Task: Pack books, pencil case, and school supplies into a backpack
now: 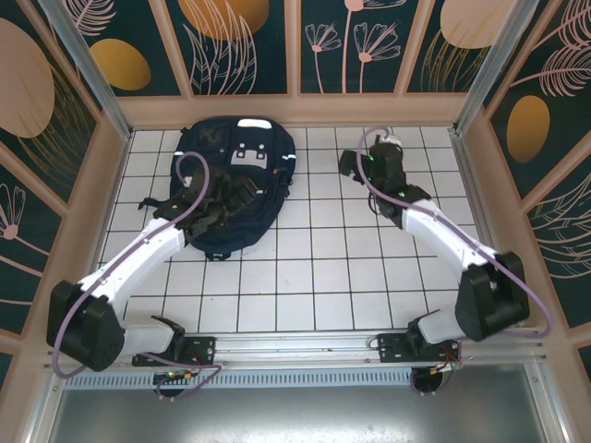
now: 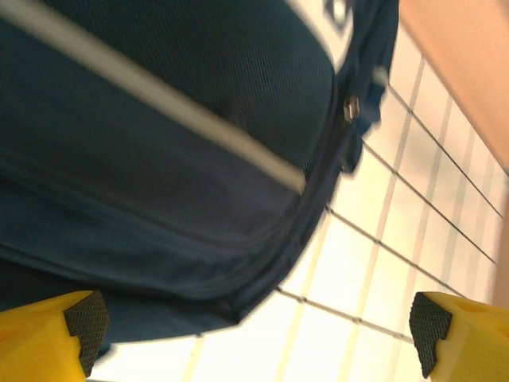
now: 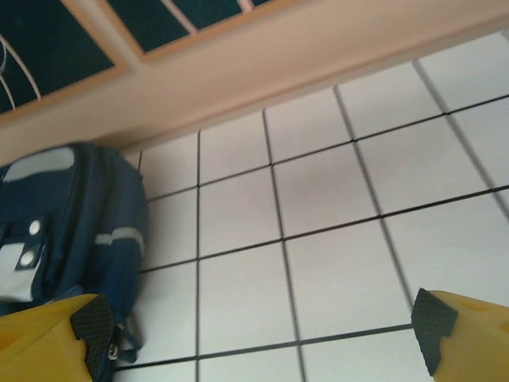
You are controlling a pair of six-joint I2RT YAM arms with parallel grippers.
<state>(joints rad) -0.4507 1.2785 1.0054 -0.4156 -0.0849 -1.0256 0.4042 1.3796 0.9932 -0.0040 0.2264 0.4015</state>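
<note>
The white tiled table (image 1: 323,277) sits inside a walled enclosure with dark floral panels. On its far left lies the navy backpack (image 1: 235,152), flat on the tiles, with white reflective patches and dark fabric over its near half. The left arm (image 1: 138,263) reaches from the near left corner over the pack's near edge. The right arm (image 1: 434,221) stretches toward the far right, apart from the pack. The left claw (image 2: 258,326) hangs just above the pack's side with its yellow fingers spread wide, gripping nothing. The right claw (image 3: 262,330) is likewise spread wide over bare tiles, empty. A small metal zipper pull (image 2: 350,109) shows at the pack's seam.
</note>
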